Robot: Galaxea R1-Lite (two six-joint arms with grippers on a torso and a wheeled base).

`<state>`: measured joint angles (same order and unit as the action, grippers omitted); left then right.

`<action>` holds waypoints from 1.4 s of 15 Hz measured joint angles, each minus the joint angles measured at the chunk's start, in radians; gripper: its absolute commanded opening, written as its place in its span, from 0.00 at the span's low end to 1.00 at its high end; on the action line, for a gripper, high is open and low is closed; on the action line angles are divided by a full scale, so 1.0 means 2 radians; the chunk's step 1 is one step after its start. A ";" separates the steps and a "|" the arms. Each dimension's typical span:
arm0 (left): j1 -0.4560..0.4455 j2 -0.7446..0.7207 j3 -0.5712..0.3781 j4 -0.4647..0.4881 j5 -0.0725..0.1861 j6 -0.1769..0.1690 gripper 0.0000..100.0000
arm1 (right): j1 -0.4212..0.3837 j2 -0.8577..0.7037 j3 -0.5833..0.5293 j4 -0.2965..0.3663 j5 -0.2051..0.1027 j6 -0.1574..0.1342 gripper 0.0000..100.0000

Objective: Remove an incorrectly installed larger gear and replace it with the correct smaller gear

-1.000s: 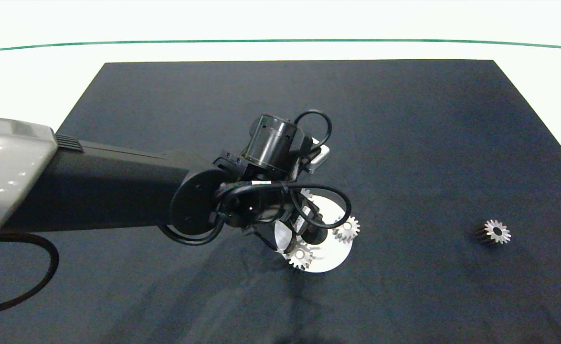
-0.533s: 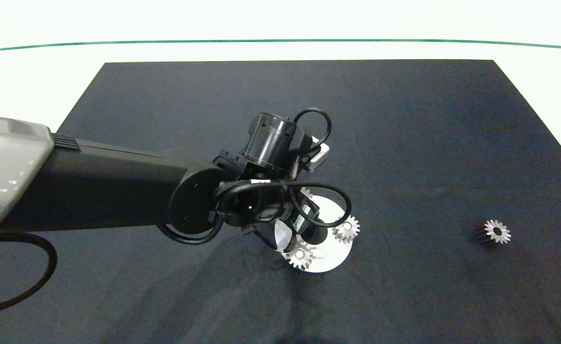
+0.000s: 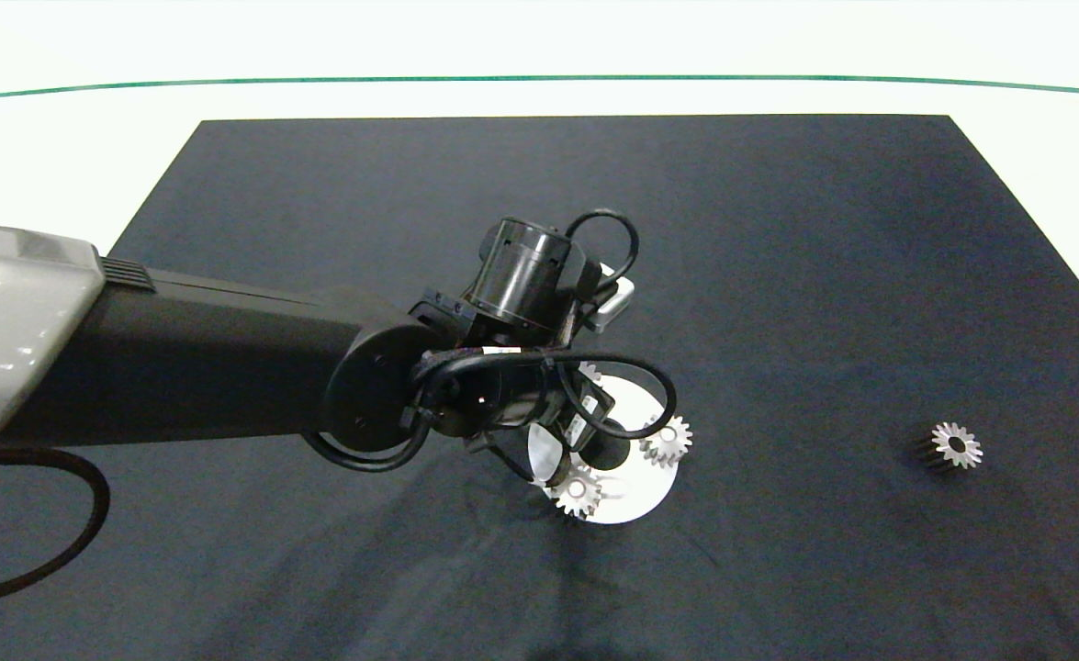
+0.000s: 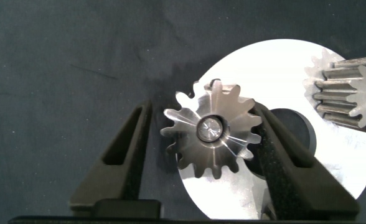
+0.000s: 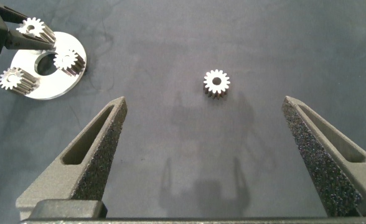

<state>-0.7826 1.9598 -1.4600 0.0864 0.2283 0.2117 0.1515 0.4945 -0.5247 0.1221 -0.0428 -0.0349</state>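
Reaching in from the left edge of the head view, the left arm holds its left hand (image 4: pixel 201 134) low over the round silver plate (image 3: pixel 635 500) near the centre of the frame. In the left wrist view the two dark fingers (image 4: pixel 124 155) stand on both sides of the larger gear (image 4: pixel 211 130), which sits on a pin at the rim of the plate. One finger seems to touch the teeth; on the other side a thin gap shows, so the hand is narrow around the gear but I cannot tell if it really grips.

Two other small gears (image 3: pixel 666 441) stand on the same plate, apart from each other, around a dark round hole (image 4: pixel 292 127) in its middle.

The smaller gear (image 3: pixel 952 446) lies alone on the black mat (image 3: pixel 778 229), well apart from the plate, at the right side of the head view.

The right hand (image 5: pixel 211 155) hangs above the mat with its fingers spread wide and nothing between them; the smaller gear (image 5: pixel 216 81) shows beyond them. The mat covers a white tabletop (image 3: pixel 89 138).
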 measured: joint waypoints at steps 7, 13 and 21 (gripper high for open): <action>-0.001 0.000 0.003 -0.001 0.000 -0.003 0.42 | 0.000 0.000 0.000 0.000 0.000 0.000 1.00; -0.004 -0.002 0.008 -0.003 0.001 -0.004 0.34 | 0.000 0.000 0.001 0.000 0.000 0.000 1.00; -0.010 -0.009 0.023 -0.010 0.010 -0.006 0.34 | 0.000 -0.001 0.000 0.000 0.000 -0.001 1.00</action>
<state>-0.8032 1.9417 -1.4147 0.0672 0.2487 0.1996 0.1515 0.4926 -0.5247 0.1217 -0.0432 -0.0360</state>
